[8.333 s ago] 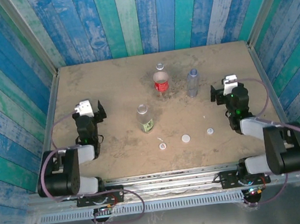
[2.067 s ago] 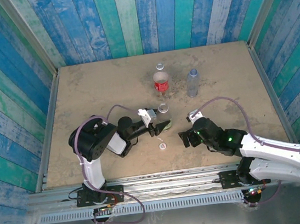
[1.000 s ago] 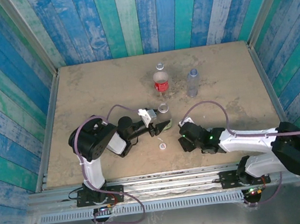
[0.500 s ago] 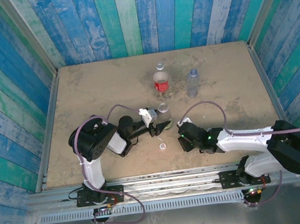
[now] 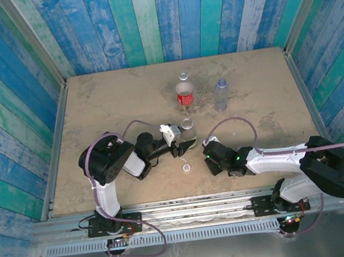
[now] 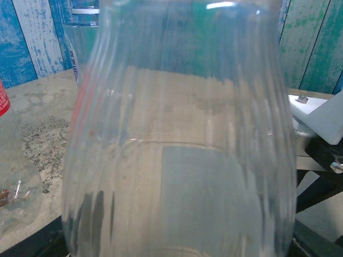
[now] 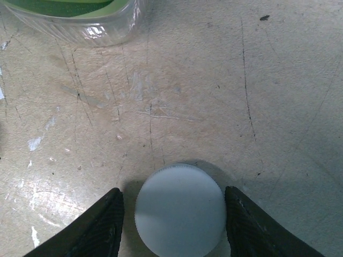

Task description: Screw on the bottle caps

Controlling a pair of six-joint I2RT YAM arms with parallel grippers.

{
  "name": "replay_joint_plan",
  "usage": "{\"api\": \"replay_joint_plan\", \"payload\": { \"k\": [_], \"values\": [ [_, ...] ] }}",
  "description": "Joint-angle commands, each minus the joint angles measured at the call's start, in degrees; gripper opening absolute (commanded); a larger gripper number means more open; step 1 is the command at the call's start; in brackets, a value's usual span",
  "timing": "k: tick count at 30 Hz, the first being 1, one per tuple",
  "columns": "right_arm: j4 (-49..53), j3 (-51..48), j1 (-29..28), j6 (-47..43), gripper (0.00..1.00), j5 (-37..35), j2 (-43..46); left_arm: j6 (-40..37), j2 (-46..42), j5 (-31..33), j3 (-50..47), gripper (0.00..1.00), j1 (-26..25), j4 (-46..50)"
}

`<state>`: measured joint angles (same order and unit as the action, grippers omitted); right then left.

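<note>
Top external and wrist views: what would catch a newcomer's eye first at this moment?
The left gripper holds the green-labelled bottle upright near the table's middle, its clear body looming close in the left wrist view. Just right of it, the right gripper sits low on the table, open, its fingers flanking a white cap. The red-labelled bottle and the plain bottle stand further back.

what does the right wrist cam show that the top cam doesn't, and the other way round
Right wrist: a white cap flat on the table, between the open fingers of the right hand, a gap on the left side only. Top: the red-labelled bottle, the plain bottle, another cap, and the left hand at the green-labelled bottle. Both: that green-labelled bottle and the sandy table.
</note>
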<state>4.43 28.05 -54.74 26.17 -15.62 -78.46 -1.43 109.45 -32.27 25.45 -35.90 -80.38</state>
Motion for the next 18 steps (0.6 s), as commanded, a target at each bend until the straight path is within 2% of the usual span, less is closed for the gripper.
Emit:
{"api": "replay_joint_plan", "payload": {
  "k": [1,8,18],
  "values": [
    [0.23,-0.70,-0.37,0.90,0.50,-0.16,-0.99,0.24,1.08,-1.13,0.74,0.69,-0.31,1.10],
    [0.87,-0.23,-0.44,0.90,0.41,-0.07,-1.10,0.13,1.30,-1.13,0.83,0.69,-0.27,1.10],
    [4.88,1.86,-0.38,0.62,0.41,-0.49,2.82,0.03,1.55,-1.17,0.83,0.69,-0.30,1.19]
  ]
}}
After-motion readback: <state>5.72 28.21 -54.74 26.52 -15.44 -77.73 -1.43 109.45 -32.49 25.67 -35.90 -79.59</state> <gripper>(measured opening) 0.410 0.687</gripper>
